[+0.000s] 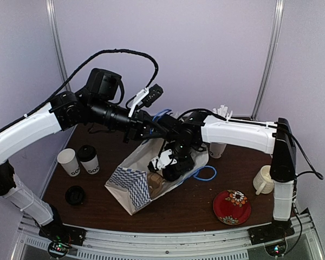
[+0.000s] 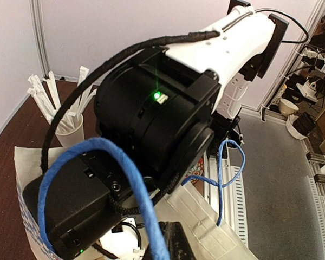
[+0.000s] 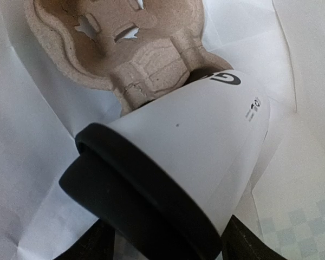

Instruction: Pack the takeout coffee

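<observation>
Two takeout cups stand at the table's left in the top view, an unlidded cup (image 1: pixel 69 161) and a capped cup (image 1: pixel 88 158) just beside it, with a loose lid (image 1: pixel 75 195) nearer the arms. The left gripper (image 1: pixel 150 127) is closed on the blue rope handle (image 1: pixel 161 114) of the paper bag (image 1: pixel 131 187), holding its mouth up, and the right gripper (image 1: pixel 170 164) is down inside. In the left wrist view that handle's loop crosses in front of the right arm's black wrist, with the stirrer cup (image 2: pixel 66 130) behind. A careless pull-out could snag the cord and drag the bag. In the right wrist view a third cup (image 3: pixel 195 135) lies tilted in the bag, its base against the pulp carrier (image 3: pixel 97 49) and apparently not seated in a well. Letting go now would probably leave it on its side. The right gripper's fingers, spread wide, clasp this cup at its lidded end.
</observation>
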Tool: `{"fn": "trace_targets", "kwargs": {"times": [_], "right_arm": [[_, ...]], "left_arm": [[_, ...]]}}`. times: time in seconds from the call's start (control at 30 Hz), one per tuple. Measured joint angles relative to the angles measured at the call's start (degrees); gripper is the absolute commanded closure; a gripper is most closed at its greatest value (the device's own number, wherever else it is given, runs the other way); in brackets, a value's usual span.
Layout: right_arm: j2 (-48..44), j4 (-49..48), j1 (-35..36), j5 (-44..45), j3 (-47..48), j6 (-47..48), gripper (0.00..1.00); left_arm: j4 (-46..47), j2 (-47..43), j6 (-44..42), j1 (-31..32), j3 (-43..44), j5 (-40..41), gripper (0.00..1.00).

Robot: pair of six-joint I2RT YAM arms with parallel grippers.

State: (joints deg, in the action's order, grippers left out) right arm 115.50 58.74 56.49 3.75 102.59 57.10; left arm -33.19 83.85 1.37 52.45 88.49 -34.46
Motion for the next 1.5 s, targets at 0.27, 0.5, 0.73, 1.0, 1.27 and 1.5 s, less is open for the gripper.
{"fn": "trace_targets", "kwargs": {"times": [0.27,0.5,0.73,1.0,1.27,1.5], "right_arm": [[-3.5,3.8,0.0,-3.3,3.3,-1.7,0.43],[-8.3,7.1,0.2,-5.7,6.5,-3.7,0.33],[-9.5,4.4,0.2,-6.6,2.7,-4.8,0.0],[-6.9,-0.6,0.3,-7.5,-2.7,-4.1,0.01],[-3.3,-4.5,0.3,-8.5,-3.1,-3.3,0.05],[1.2,-3.3,0.3,-8.0,1.0,-3.8,0.41]], "left_arm": [[0.0,0.0,-1.0,0.0,0.0,0.4,1.0],[-1.3,0.0,-2.6,0.0,0.0,2.2,1.0],[-1.4,0.0,-3.0,0.0,0.0,2.3,1.0],[-1.3,0.0,-3.0,0.0,0.0,2.1,1.0],[-1.4,0.0,-3.0,0.0,-0.1,2.2,1.0],[-1.5,0.0,-3.3,0.0,-0.1,2.4,1.0]]}}
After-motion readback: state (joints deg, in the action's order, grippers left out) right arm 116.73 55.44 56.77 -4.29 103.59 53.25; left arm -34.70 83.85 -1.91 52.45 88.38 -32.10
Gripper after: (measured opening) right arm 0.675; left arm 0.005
